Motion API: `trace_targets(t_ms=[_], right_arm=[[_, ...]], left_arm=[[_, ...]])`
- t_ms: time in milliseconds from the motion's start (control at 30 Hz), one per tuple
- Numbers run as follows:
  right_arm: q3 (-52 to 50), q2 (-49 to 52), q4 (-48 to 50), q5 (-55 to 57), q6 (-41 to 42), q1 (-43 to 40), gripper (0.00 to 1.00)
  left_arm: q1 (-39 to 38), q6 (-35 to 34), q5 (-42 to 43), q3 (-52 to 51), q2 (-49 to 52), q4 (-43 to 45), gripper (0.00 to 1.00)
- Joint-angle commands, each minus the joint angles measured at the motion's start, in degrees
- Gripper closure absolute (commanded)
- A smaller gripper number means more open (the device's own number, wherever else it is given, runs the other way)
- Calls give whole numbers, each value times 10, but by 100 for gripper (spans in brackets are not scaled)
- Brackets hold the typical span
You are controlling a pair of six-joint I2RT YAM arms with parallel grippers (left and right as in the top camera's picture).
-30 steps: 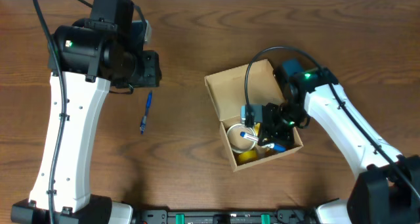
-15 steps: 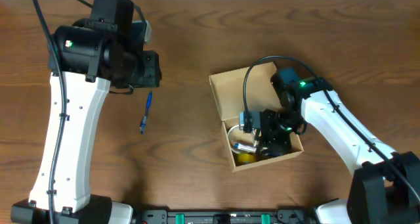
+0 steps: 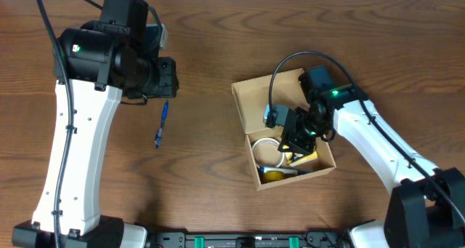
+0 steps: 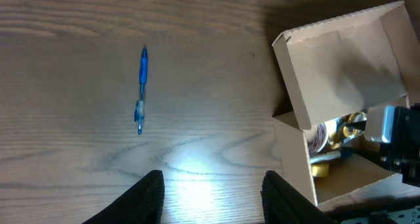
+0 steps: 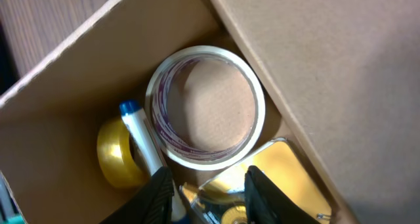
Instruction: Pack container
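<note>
The container (image 3: 254,106) is a tan cardboard box with its flap lid open, right of the table's middle; it also shows in the left wrist view (image 4: 341,60). Inside lie a white tape roll (image 5: 205,159), a yellow tape roll (image 5: 117,155), a blue-capped marker (image 5: 143,145) and a shiny yellow item (image 5: 289,178). My right gripper (image 5: 203,184) is open and empty, just above these things inside the box (image 3: 289,140). A blue pen (image 3: 161,124) lies on the table left of the box (image 4: 140,89). My left gripper (image 4: 211,198) is open and empty, high above the table.
The brown wooden table (image 3: 203,190) spreads around the box. The left arm (image 3: 80,132) stands along the left side. A black cable (image 3: 280,70) loops over the right arm above the box flap.
My right gripper has moved from the box's front right corner toward the flap. The box has not moved. The marker now lies uncovered in the box. The left arm has not moved.
</note>
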Motion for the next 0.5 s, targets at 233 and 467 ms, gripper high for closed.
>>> trace_targets(t_ms=[233,467], right_arm=[[-2,0,3,-5,58,72,97],[-2,0,43,33,84,120,98]], left_arm=[[0,6,-4,0,-7,0,51],[0,6,-4,0,-7,-5,51]])
